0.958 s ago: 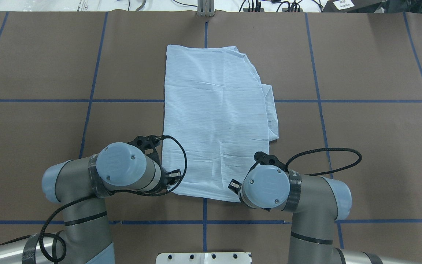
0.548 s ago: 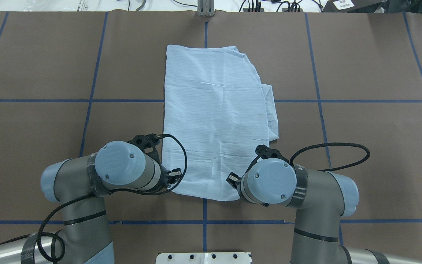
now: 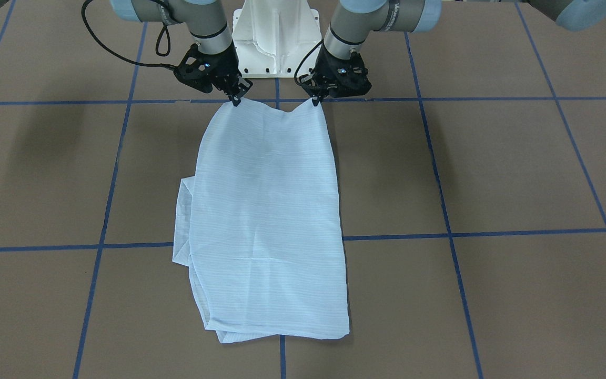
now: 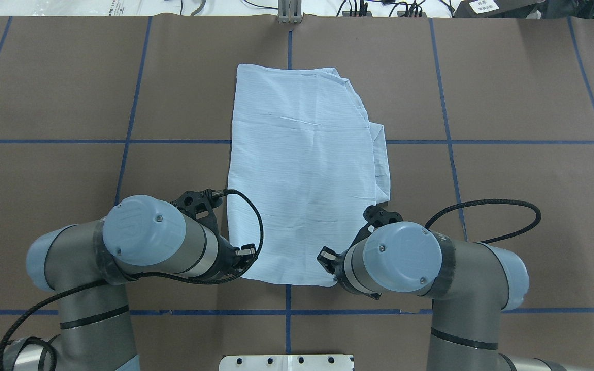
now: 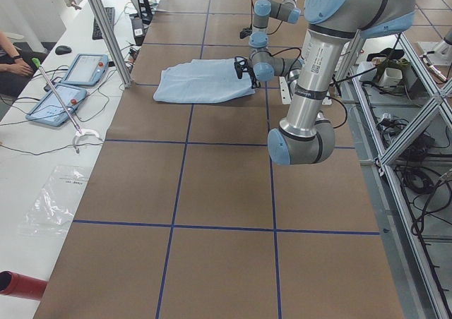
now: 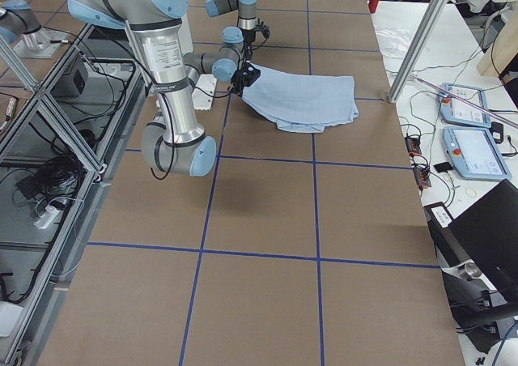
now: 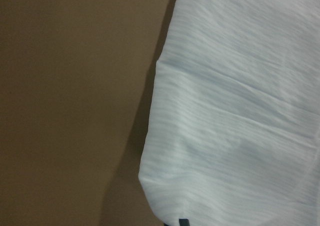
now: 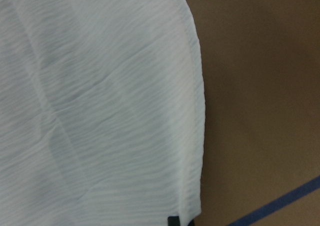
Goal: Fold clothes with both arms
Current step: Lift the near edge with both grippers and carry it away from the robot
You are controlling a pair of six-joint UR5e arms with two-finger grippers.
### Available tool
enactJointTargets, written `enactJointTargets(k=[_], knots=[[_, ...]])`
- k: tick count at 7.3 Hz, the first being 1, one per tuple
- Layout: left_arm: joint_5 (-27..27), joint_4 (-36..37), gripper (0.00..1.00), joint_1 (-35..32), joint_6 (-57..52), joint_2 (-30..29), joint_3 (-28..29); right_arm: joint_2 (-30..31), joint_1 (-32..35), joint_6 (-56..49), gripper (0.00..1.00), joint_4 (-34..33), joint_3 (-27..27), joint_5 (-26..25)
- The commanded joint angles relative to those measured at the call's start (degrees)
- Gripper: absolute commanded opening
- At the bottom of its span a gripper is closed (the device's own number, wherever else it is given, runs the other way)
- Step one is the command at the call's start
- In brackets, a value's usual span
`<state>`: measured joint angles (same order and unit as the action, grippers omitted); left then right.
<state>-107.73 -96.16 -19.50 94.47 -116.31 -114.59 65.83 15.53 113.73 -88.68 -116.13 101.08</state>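
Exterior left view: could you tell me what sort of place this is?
Probably a robotics lab: the left arm at a tape-gridded table, teach pendants on the side bench, an aluminium frame with loose cables.

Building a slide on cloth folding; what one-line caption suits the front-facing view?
Left gripper and right gripper each pinch a corner of the folded pale blue shirt on the brown table.

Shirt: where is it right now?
Overhead view: the shirt lies mid-table across the centre blue line, its near corners pinched by the left gripper and the right gripper.
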Motion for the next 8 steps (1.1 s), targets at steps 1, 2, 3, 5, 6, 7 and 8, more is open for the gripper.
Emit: enactJointTargets(k=[1,2,3,5,6,7,8], knots=[[-5.88,8.32,0.00,0.43,0.10,-0.06,-8.60,0.79,-0.06,0.09,0.00,-0.35,-6.97,8.90],[-7.48,11.40,0.00,1.21,0.18,-0.06,-10.98,0.88,0.20,0.26,0.00,-0.44,-9.44,14.35],[-7.93,13.86,0.00,1.48,0.18,-0.06,-12.66,0.88,0.29,0.26,0.00,-0.36,-10.51,15.71],[-7.59,14.24,0.00,1.05,-0.43,-0.06,-11.37,1.23,3.34,-0.35,0.00,-0.27,-6.77,14.94],[-7.58,13.72,0.00,-2.61,-0.87,-0.67,-9.01,0.88,6.15,-2.44,0.00,-0.18,-4.56,14.93],[-7.93,12.41,0.00,-6.83,-3.39,-2.59,-5.85,0.70,8.10,-4.12,0.00,-0.18,-3.58,13.02],[-7.93,11.18,0.00,-10.09,-4.55,-5.39,-1.29,0.18,9.59,-5.26,0.00,-0.18,-2.88,10.91]])
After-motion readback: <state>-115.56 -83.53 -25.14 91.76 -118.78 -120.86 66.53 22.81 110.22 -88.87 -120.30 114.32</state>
